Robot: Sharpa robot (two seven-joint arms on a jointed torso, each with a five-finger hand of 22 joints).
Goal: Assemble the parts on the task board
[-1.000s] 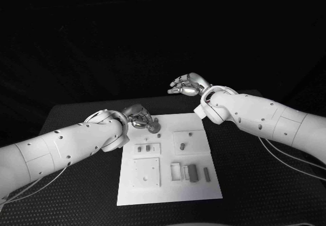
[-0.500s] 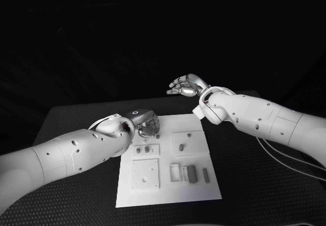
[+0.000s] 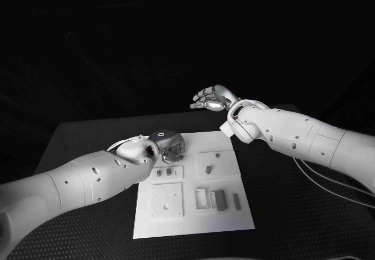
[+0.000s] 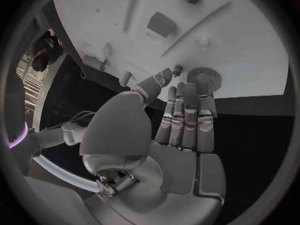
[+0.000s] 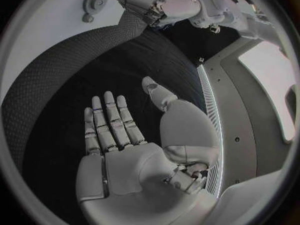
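Observation:
The white task board [image 3: 195,219] lies mid-table with several small grey parts on it, among them a peg [image 3: 209,169] in a far square block and two bars [image 3: 221,199] near the front. My left hand [image 3: 167,145] hangs over the board's far left corner. In the left wrist view its outstretched fingers [image 4: 187,110] reach a small toothed gear [image 4: 203,76] lying flat by the board's edge, with nothing gripped. My right hand [image 3: 212,99] is raised beyond the board's far edge, palm [image 5: 125,135] bare and fingers spread.
The board's left half holds two square blocks, one with two short pegs [image 3: 165,171] and a plain one [image 3: 168,197] nearer me. Dark textured table [image 3: 304,206] surrounds the board. The right wrist view shows the gear [image 5: 95,2] beside my left hand [image 5: 169,7].
My left arm has rolled over and pushed forward, bringing its hand down over the gear at the board's far left corner. The right hand has barely moved.

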